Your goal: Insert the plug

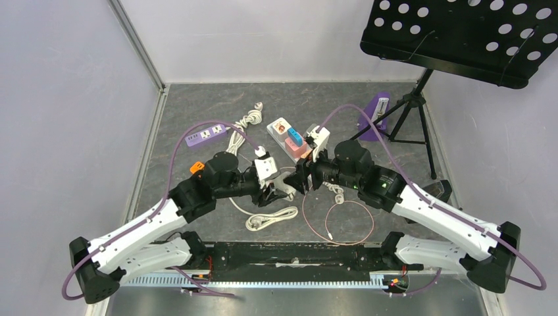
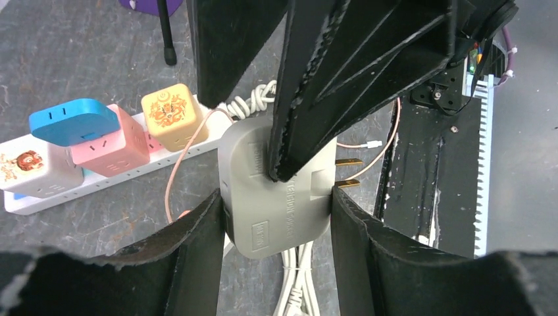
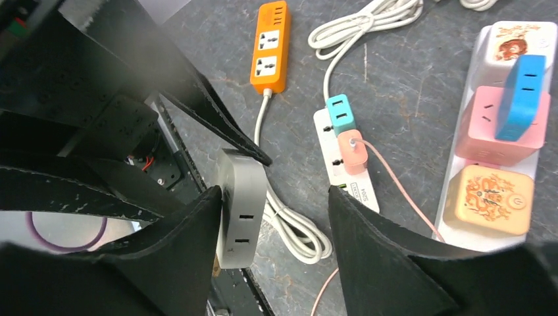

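Your left gripper (image 2: pixel 275 197) is clamped on the one grey plug (image 2: pixel 256 191) at table centre, a finger on each side, its two brass prongs (image 2: pixel 347 172) bare. Your right gripper (image 3: pixel 273 194) stands open: one finger touches the plug, the other is apart. There are four strips: long strip (image 2: pixel 85 189) at 12 o'clock carrying four cubes (image 2: pixel 170 112), purple strip (image 1: pixel 202 136) at 10, orange strip (image 3: pixel 271 49) at 9, small strip (image 3: pixel 358 191) just beside the plug.

4 power strips (image 3: pixel 270 56), 4 cube adapters (image 3: pixel 490 197), 2 small chargers (image 3: pixel 341 113), 1 grey plug (image 2: pixel 276 197)
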You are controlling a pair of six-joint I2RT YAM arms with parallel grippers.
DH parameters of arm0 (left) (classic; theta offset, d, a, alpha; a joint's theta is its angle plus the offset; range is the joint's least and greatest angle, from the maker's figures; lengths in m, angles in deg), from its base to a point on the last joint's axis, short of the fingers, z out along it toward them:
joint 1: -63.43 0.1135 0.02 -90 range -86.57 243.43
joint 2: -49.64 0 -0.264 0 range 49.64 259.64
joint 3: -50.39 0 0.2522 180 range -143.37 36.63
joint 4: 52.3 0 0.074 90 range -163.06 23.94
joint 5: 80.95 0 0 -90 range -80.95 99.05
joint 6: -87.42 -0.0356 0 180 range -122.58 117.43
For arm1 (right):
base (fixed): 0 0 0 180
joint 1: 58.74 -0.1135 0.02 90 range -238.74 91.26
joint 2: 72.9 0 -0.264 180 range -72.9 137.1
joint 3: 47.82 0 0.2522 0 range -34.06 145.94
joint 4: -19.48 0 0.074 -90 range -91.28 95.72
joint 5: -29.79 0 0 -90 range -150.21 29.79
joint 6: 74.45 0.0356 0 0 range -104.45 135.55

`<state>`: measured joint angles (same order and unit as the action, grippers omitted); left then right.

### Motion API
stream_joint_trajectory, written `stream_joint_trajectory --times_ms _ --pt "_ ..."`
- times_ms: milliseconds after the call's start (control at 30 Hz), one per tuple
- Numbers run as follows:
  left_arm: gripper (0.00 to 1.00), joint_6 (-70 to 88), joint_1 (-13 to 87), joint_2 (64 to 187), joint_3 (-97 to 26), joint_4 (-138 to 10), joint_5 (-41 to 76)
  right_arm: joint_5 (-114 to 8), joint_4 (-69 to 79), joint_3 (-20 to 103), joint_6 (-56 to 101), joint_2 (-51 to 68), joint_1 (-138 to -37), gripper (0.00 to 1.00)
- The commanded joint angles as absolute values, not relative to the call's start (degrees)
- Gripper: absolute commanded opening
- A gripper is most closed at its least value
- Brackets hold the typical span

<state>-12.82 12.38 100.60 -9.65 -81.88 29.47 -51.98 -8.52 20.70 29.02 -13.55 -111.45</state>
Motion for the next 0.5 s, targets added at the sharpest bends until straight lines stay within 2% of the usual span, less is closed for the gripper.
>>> stream_joint_trajectory --times_ms 0,67,133,200,233,300,333,467 --pt "0.05 -17.8 11.8 98.5 -8.7 -77.8 29.0 -47.0 -7.1 22.1 29.6 -12.3 -111.4 0.58" --pt "0.06 -18.0 11.8 98.3 -8.9 -77.8 29.0 -44.9 -5.7 22.1 30.9 -11.6 -111.4 0.45" --pt "0.08 -17.8 11.8 98.2 -9.2 -77.9 28.8 -43.3 -3.6 21.9 32.6 -11.3 -111.4 0.23" --pt "0.19 -16.5 11.8 97.8 -9.6 -77.8 27.9 -41.5 -0.7 21.0 34.5 -11.6 -111.4 0.06" --pt "0.3 -15.5 11.8 97.5 -9.9 -77.7 27.2 -41.1 1.2 20.6 35.2 -11.8 -111.4 0.0" --pt "0.55 -12.8 11.8 96.4 -10.2 -77.1 25.8 -41.2 4.0 19.7 36.2 -13.0 -111.4 0.0" --pt "0.6 -11.6 11.8 95.6 -10.3 -76.7 25.3 -41.5 5.1 19.3 36.6 -13.6 -111.4 0.0" --pt "0.67 -3.5 11.8 91.0 -12.6 -77.2 21.1 -42.9 10.0 18.5 36.9 -16.8 -111.4 0.0"
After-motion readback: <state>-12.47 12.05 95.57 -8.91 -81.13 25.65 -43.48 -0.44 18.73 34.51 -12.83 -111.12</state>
